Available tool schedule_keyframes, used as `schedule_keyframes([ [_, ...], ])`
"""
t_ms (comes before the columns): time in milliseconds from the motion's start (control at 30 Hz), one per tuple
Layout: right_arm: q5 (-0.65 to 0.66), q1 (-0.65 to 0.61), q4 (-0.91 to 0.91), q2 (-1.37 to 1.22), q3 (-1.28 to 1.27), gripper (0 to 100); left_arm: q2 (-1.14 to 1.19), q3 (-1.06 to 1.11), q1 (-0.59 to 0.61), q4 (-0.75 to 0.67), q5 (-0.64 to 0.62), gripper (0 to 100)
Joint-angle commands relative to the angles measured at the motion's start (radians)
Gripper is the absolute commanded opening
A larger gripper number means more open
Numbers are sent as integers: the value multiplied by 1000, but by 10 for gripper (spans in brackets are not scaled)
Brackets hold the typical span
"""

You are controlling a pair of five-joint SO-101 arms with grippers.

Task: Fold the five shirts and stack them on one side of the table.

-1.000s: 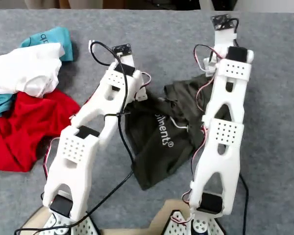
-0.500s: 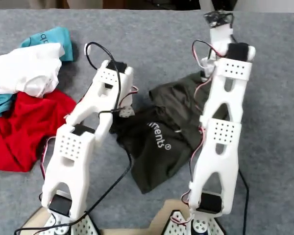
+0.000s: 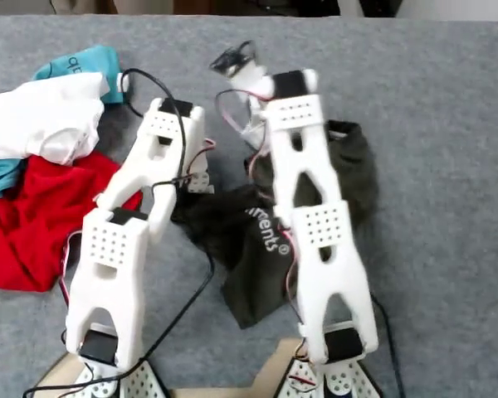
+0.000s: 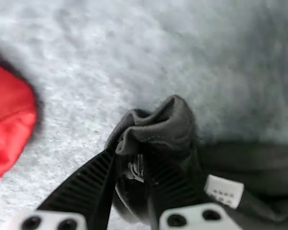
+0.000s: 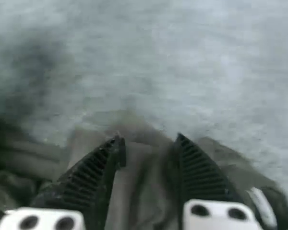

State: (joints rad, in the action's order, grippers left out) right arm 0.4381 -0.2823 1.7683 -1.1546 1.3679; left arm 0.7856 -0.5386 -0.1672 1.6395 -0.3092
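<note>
A dark shirt (image 3: 251, 278) with white lettering lies crumpled mid-table, between and under both arms. In the left wrist view my left gripper (image 4: 129, 165) is shut on a bunched fold of the dark shirt (image 4: 168, 120), just above the grey table. My right gripper (image 5: 146, 153) is half open over the dark shirt (image 5: 144, 191), with cloth showing between its fingers. In the high view the right arm (image 3: 303, 166) leans across the shirt toward the left arm (image 3: 149, 174). A red shirt (image 3: 33, 215), a white shirt (image 3: 41, 116) and teal cloth (image 3: 87, 62) are piled at the far left.
The grey table (image 3: 448, 124) is open on the right side and along the far edge. The red shirt (image 4: 7, 124) lies close beside the left gripper. A black cable (image 3: 203, 282) trails from the left arm over the table's front.
The right arm has swung left, moving open and empty over the dark shirt. The left arm has drawn its corner left. The shirt is now drawn out further to the left.
</note>
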Motion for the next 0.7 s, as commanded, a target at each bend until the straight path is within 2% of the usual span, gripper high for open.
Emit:
schedule_keyframes([
  [0, 5, -15, 0, 79, -56, 202, -7, -14, 41, -20, -57, 19],
  [267, 15, -24, -31, 70, -147, 200, -18, 37, 64, -46, -60, 19],
  [333, 28, -27, -44, 48, -153, 160, -18, 38, 69, -46, -60, 19],
  [400, 26, -21, -54, 28, -140, 75, -18, 38, 69, -46, -57, 19],
  [467, 25, 8, -57, 15, -107, 11, -18, 35, 71, -46, -57, 19],
  [667, 29, 156, -54, 10, 48, 5, -18, 31, 71, -51, -54, 19],
])
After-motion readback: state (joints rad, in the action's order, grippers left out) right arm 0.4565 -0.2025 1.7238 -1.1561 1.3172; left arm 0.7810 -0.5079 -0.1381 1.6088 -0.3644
